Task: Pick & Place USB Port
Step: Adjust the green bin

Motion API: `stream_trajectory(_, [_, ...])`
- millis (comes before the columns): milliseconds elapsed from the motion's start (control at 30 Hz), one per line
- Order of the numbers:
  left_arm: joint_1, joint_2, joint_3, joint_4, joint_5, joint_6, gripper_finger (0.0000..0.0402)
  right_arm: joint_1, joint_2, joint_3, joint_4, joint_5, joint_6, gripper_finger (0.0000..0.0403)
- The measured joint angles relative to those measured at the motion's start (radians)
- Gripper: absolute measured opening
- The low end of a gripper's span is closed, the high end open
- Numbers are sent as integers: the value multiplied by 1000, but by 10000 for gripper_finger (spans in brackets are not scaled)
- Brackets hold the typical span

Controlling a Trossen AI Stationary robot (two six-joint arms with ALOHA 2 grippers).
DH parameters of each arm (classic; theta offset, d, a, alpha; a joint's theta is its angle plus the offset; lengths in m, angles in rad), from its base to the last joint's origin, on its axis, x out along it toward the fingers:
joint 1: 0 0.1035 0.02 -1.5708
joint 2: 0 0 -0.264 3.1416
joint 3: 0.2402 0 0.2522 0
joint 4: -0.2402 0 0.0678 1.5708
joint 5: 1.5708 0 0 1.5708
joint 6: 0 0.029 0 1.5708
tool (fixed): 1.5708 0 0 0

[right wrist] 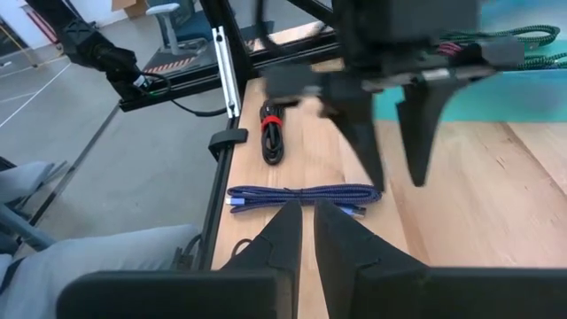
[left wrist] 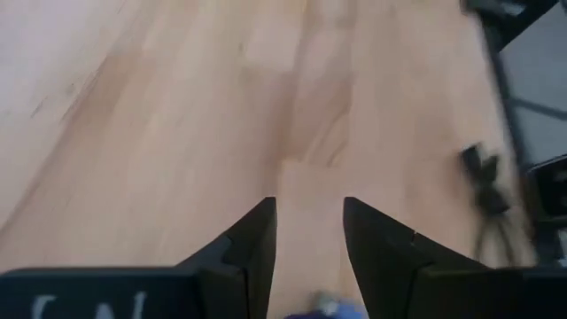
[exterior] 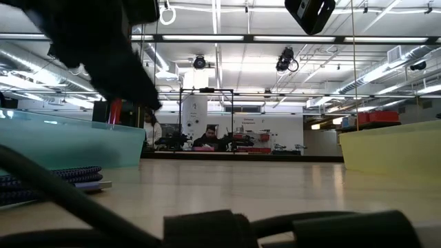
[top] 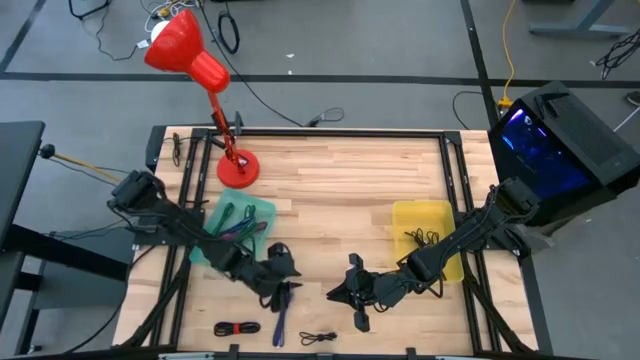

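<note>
A bundled blue braided USB cable (right wrist: 301, 195) lies flat on the wooden table near its front edge, also seen in the high view (top: 280, 320). My left gripper (right wrist: 394, 168) hangs open just above it, fingers slanting down, with nothing between them (left wrist: 308, 221). My right gripper (right wrist: 306, 226) is shut and empty, held above the table to the right of the cable (top: 338, 293) and pointing toward it.
A black cable with a red tie (right wrist: 273, 133) and a small black cable (top: 318, 337) lie near the front edge. A teal bin (top: 235, 225) holds cables at the left and a yellow bin (top: 425, 235) holds one at the right. A red lamp (top: 237, 168) stands at the back left.
</note>
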Motion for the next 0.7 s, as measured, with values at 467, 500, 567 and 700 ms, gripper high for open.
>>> stream_trajectory(467, [222, -1, -252, 240, 165, 11, 128, 0, 0, 0, 0, 0, 1, 37])
stream_trajectory(500, [234, -1, -263, 243, 159, -3, 128, 0, 0, 0, 0, 0, -1, 37])
stream_trajectory(567, [248, -7, -280, 242, 143, -23, 128, 0, 0, 0, 0, 0, -1, 37])
stream_trajectory(700, [261, -8, -292, 242, 114, -46, 128, 0, 0, 0, 0, 0, -3, 37])
